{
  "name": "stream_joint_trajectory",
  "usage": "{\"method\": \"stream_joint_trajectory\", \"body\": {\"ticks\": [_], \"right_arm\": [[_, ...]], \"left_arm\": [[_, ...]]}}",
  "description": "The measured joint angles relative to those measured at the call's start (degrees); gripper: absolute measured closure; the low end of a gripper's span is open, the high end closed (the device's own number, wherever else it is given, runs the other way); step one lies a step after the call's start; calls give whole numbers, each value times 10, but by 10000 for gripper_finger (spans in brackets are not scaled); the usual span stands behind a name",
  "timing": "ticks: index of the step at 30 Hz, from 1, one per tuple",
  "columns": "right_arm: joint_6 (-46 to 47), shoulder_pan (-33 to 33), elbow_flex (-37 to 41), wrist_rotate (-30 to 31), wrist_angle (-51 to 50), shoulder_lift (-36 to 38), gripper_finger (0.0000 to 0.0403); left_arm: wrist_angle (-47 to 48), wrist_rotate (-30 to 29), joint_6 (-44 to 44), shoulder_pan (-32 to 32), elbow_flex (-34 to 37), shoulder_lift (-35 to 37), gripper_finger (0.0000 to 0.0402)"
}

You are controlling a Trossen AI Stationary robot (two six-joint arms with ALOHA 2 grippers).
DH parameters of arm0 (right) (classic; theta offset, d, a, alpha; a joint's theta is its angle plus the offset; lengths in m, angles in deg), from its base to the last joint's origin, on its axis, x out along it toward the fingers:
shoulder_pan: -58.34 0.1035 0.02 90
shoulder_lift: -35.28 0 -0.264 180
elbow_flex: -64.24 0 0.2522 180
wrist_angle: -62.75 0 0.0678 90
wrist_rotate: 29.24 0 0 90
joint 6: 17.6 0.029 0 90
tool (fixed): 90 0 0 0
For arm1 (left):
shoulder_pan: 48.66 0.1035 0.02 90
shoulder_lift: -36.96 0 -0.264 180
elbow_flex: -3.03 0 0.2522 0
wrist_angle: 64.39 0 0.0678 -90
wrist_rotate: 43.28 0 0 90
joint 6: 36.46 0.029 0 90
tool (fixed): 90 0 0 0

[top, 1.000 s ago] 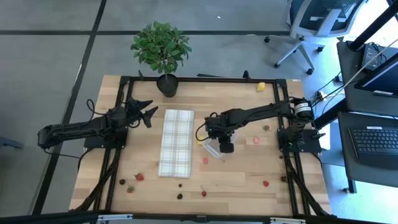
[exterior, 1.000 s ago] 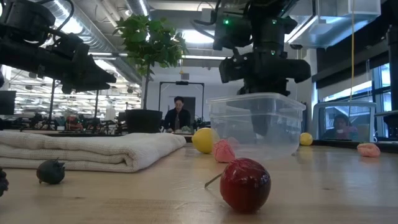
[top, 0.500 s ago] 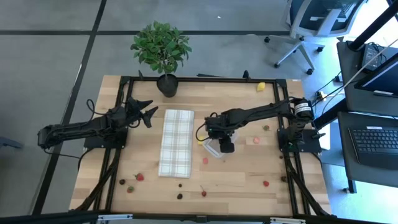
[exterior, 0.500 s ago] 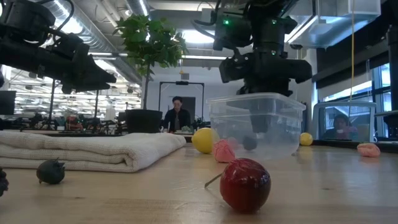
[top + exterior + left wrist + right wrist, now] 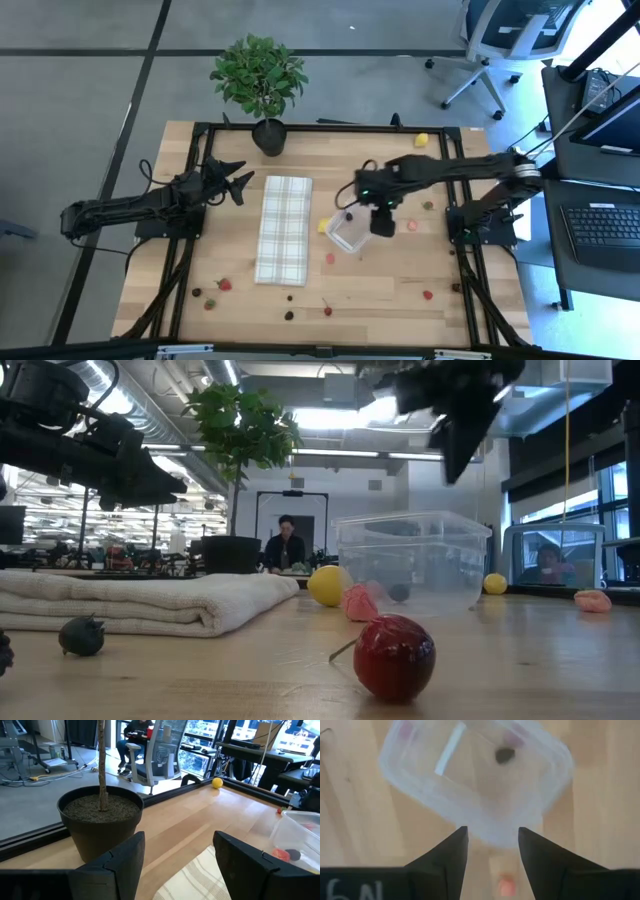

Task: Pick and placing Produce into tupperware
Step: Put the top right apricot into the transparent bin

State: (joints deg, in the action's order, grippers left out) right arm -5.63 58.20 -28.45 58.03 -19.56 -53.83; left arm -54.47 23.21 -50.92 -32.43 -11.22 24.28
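Observation:
The clear tupperware (image 5: 345,235) stands on the table right of centre, with a dark piece of produce (image 5: 505,755) on its floor. My right gripper (image 5: 382,224) hangs high above its right side, pointing down, open and with nothing in it (image 5: 492,832). More produce lies loose on the wood: a red piece (image 5: 394,656), a yellow one (image 5: 323,227) beside the tupperware, a pink one (image 5: 410,226) and several red and dark ones near the front edge. My left gripper (image 5: 240,181) waits, open, at the far left near the plant pot.
A folded checked cloth (image 5: 283,229) lies left of the tupperware. A potted plant (image 5: 258,80) stands at the far edge, its pot (image 5: 102,820) just ahead of my left gripper. Another yellow piece (image 5: 420,139) sits at the far right. A person sits in the room behind.
My right gripper has let go of a dark piece, which now lies on the tupperware's floor. It has then risen quickly out of the tupperware and gone a little toward the table's right edge, rolling its wrist. The tupperware has stayed in place.

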Motion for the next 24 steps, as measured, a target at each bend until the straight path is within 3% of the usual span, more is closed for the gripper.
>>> {"method": "stream_joint_trajectory", "body": {"ticks": [11,15,19,24], "right_arm": [[227,-1,177,63,-24,157,226],[288,-6,253,55,-4,189,222],[318,-16,318,27,37,209,191],[309,-20,364,23,95,210,122]], "left_arm": [[0,0,0,0,0,0,174],[0,0,0,0,0,0,174],[0,0,0,0,0,0,174],[0,0,0,0,0,0,174]]}}
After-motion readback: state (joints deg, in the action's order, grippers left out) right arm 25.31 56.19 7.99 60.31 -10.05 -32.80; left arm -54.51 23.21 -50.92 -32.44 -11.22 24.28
